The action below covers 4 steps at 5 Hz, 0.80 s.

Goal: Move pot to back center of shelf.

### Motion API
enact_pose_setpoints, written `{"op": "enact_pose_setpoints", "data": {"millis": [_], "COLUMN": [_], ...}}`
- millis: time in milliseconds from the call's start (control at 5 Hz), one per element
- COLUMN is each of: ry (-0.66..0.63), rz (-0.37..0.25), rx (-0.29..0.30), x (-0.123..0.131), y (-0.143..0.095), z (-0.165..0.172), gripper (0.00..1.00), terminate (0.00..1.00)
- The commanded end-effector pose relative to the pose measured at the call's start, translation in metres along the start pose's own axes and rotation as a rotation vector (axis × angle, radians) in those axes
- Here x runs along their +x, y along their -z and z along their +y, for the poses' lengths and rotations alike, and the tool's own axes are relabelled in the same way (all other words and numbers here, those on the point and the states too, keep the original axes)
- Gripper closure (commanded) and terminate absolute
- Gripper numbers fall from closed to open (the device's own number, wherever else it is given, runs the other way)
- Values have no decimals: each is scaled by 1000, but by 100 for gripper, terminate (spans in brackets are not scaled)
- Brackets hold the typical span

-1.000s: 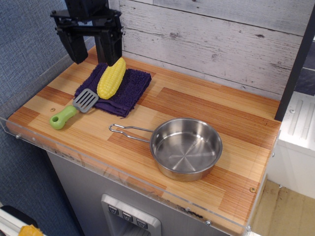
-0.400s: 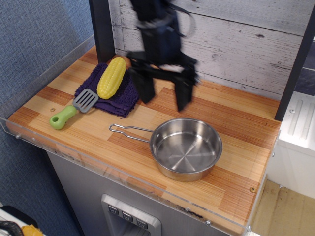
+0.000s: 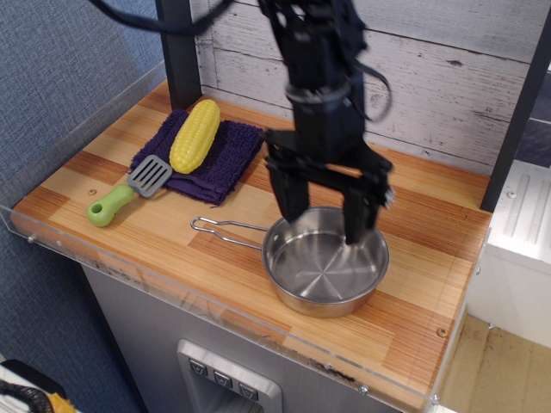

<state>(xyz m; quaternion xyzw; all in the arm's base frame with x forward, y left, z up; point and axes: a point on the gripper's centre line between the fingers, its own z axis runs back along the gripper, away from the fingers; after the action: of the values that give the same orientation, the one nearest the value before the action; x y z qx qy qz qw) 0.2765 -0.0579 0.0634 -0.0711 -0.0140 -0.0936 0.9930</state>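
Note:
The pot (image 3: 323,268) is a shiny shallow steel saucepan at the front centre-right of the wooden shelf (image 3: 430,219). Its thin wire handle (image 3: 225,230) points left. My black gripper (image 3: 325,222) hangs open over the pot's back half. Its left finger (image 3: 290,196) is at the back-left rim and its right finger (image 3: 360,211) hangs above the bowl near the back-right rim. It holds nothing.
A yellow corn cob (image 3: 195,135) lies on a purple cloth (image 3: 219,159) at the back left. A spatula with a green handle (image 3: 127,191) lies in front of the cloth. A clear acrylic rim (image 3: 215,314) edges the shelf. A plank wall (image 3: 448,77) stands behind.
My gripper has travelled from above the corn at the back left, rightward and down, to the pot. The pot, corn and spatula have not moved.

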Motion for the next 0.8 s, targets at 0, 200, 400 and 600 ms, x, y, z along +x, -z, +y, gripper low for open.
{"op": "enact_pose_setpoints", "data": {"millis": [0,200,400,600], "ry": [27,32,35,26], "rz": [9,23,43,36], "rx": [35,51,78,107], "x": [-3,-7,-11,-14], "y": [24,38,49,53], "z": [-20,-26,-25,-18], "gripper": [0,0,0,100], "terminate": [0,0,0,0]}}
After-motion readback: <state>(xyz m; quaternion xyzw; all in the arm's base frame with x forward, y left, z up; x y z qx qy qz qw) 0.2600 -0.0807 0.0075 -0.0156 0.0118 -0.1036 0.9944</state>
